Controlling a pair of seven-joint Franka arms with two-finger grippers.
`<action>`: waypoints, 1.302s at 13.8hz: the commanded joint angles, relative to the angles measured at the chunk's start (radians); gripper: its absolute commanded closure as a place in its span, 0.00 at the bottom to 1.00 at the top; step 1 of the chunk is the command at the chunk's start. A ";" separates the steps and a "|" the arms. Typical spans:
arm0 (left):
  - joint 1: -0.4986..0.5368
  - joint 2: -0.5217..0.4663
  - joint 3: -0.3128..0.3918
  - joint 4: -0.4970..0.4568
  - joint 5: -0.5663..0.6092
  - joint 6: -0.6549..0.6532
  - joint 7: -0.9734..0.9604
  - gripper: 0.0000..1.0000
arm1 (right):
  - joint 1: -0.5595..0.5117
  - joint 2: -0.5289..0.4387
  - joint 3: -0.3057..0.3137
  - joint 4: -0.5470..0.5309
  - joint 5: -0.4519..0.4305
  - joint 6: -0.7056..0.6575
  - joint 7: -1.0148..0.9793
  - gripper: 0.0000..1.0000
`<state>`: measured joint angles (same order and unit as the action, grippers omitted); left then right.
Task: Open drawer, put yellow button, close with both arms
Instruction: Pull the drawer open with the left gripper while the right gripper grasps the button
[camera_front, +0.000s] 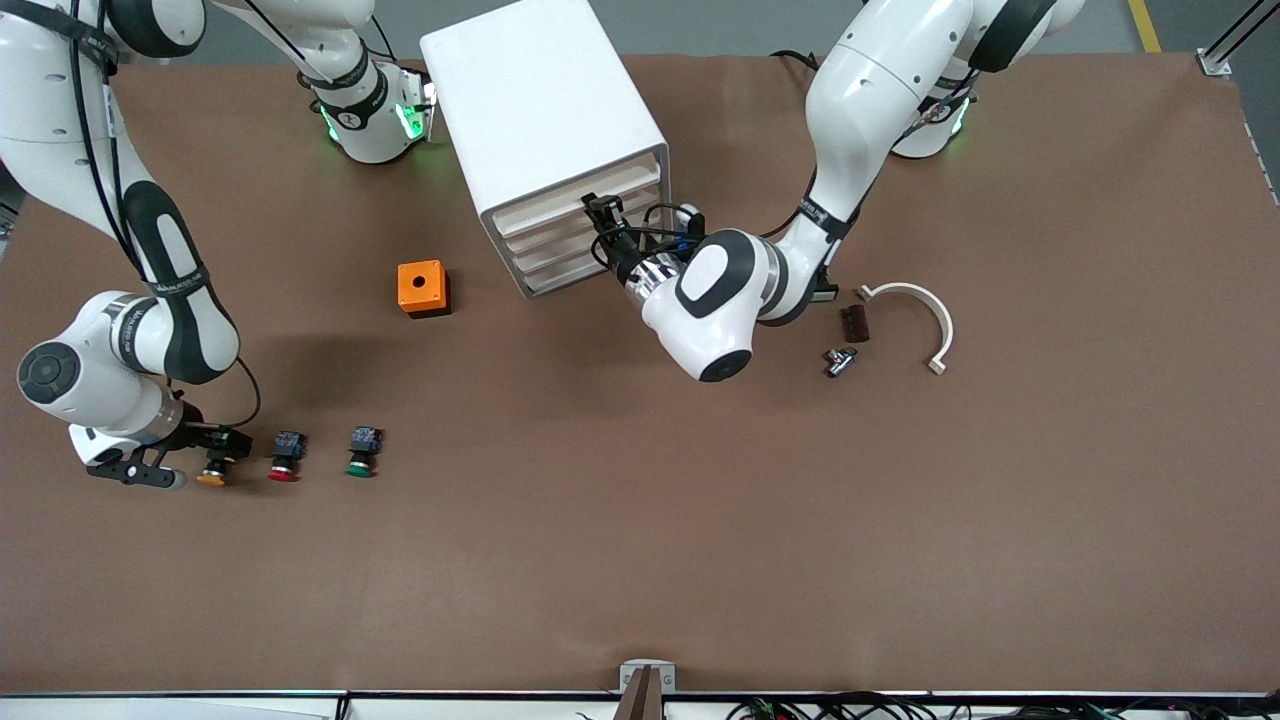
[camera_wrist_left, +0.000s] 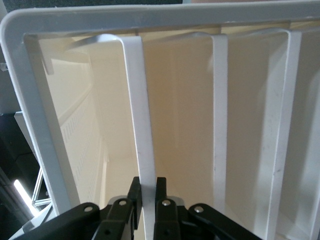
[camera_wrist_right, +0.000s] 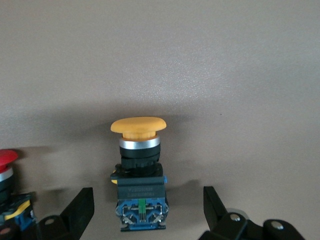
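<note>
Left gripper (camera_wrist_left: 147, 192) clamped on the drawer (camera_wrist_left: 137, 100) front lip, right gripper (camera_wrist_right: 149, 210) spread wide astride the yellow button (camera_wrist_right: 138, 150) (cap pointing away from fingers).

Brown mat (camera_front: 640, 560) covering the table, w/ soft shadows lying on it; grey floor (camera_front: 720, 25) showing along top edge, w/ yellow line (camera_front: 1145, 25) running across.

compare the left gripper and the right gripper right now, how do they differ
The left gripper is shut on the handle of the top drawer; the right gripper is open, holding nothing. The left is at the white cabinet; the right is low at the table, straddling the yellow button. Both are black and two-fingered.
</note>
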<state>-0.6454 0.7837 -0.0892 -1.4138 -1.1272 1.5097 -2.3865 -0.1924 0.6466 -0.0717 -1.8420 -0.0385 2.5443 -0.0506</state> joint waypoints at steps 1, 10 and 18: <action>0.010 0.009 0.006 0.010 -0.008 -0.002 0.015 1.00 | -0.016 0.005 0.016 0.015 0.006 -0.002 -0.011 0.50; 0.133 0.003 0.014 0.022 0.001 -0.002 0.017 1.00 | 0.002 -0.076 0.027 0.027 0.008 -0.149 0.018 1.00; 0.178 0.003 0.029 0.036 0.003 -0.002 0.027 0.34 | 0.127 -0.471 0.174 0.017 0.126 -0.625 0.554 1.00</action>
<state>-0.4816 0.7851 -0.0693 -1.3898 -1.1272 1.5168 -2.3781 -0.1189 0.2864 0.0927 -1.7794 0.0608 1.9755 0.3582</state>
